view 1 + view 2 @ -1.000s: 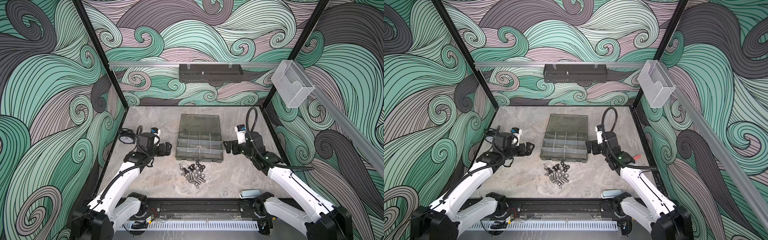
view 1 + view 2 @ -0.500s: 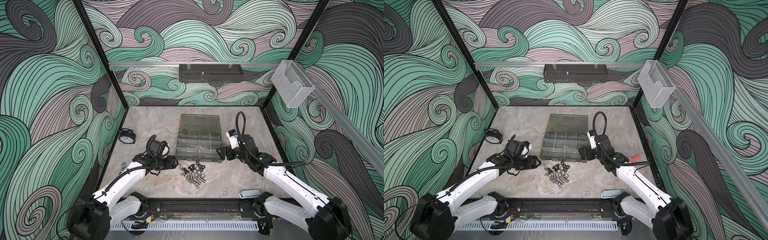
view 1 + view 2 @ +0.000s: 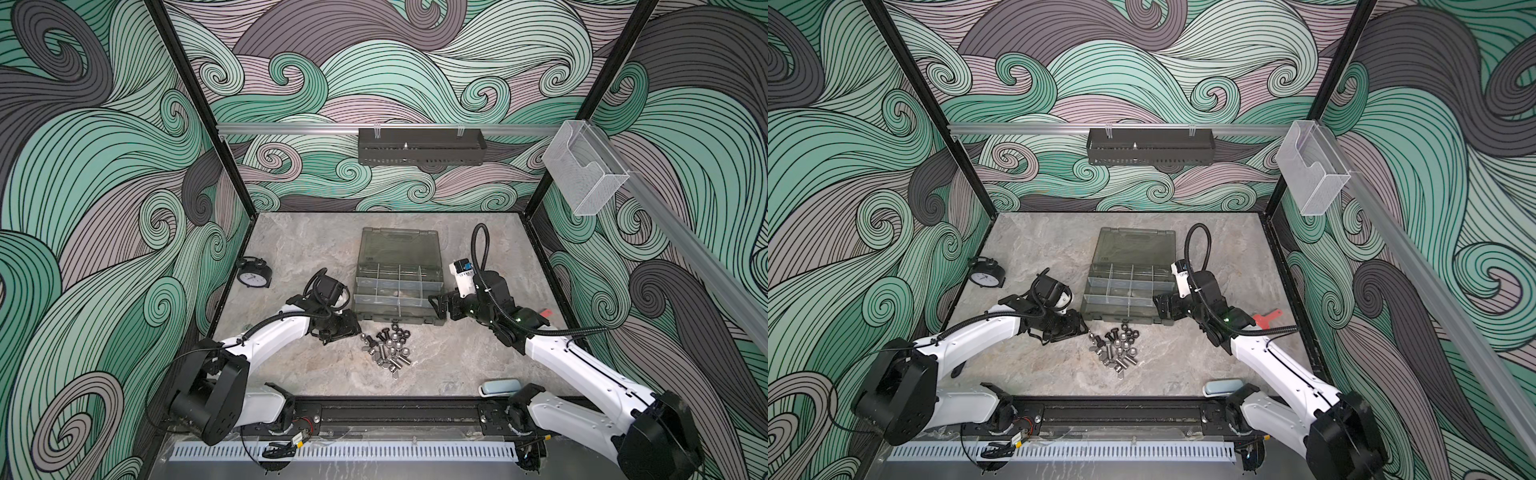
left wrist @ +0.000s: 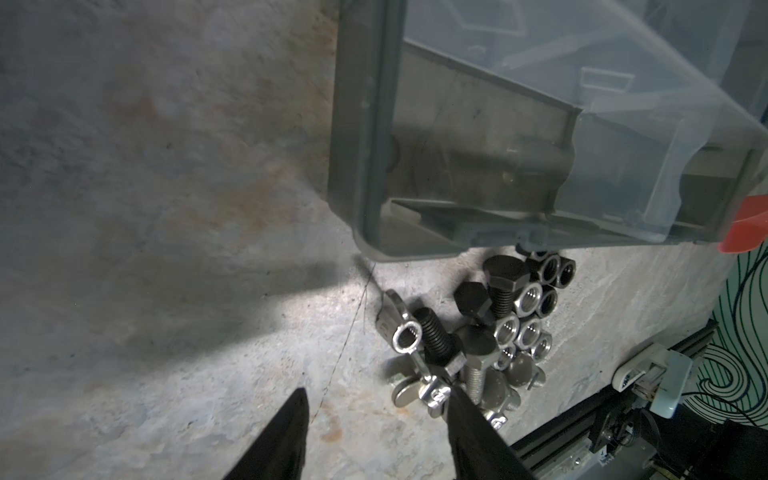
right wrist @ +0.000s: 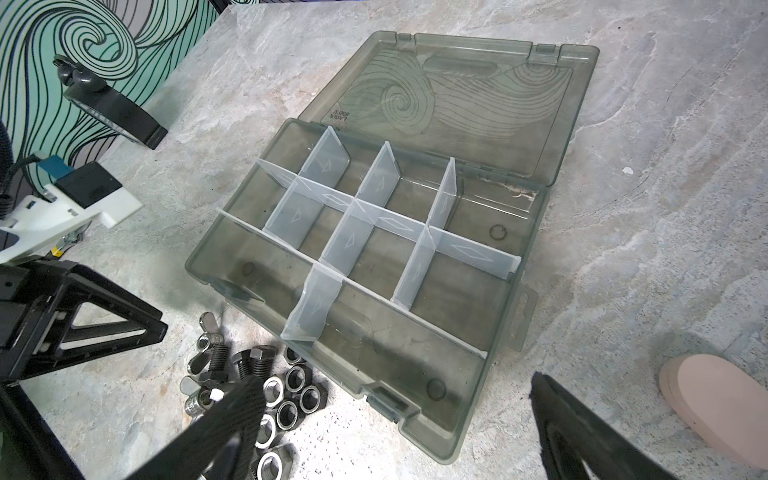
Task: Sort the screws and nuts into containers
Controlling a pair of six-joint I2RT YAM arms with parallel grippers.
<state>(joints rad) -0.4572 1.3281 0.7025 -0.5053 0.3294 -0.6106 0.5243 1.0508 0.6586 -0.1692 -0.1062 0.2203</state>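
Hovering my left pincer low beside the loose hardware in front of the open case.
My left pincer (image 4: 376, 392) stands about half open with nothing between its jaws, at 9 o'clock of the heap in both top views; one fingertip (image 4: 461, 411) is right against the silver pieces at the heap's edge, and I cannot tell whether it touches them. The screws (image 4: 434, 338) and nuts (image 4: 528, 300) lie mixed together on the bench (image 3: 457, 365), just beside the case (image 3: 397, 320) at its 6 o'clock. My right pincer (image 5: 392, 382) gapes as wide as it goes and grips nothing, well above the bench at the case's 4 o'clock corner. The containers (image 5: 461, 286) face up between translucent dividers, with the lid (image 5: 457, 104) folded back flat at 12 o'clock.
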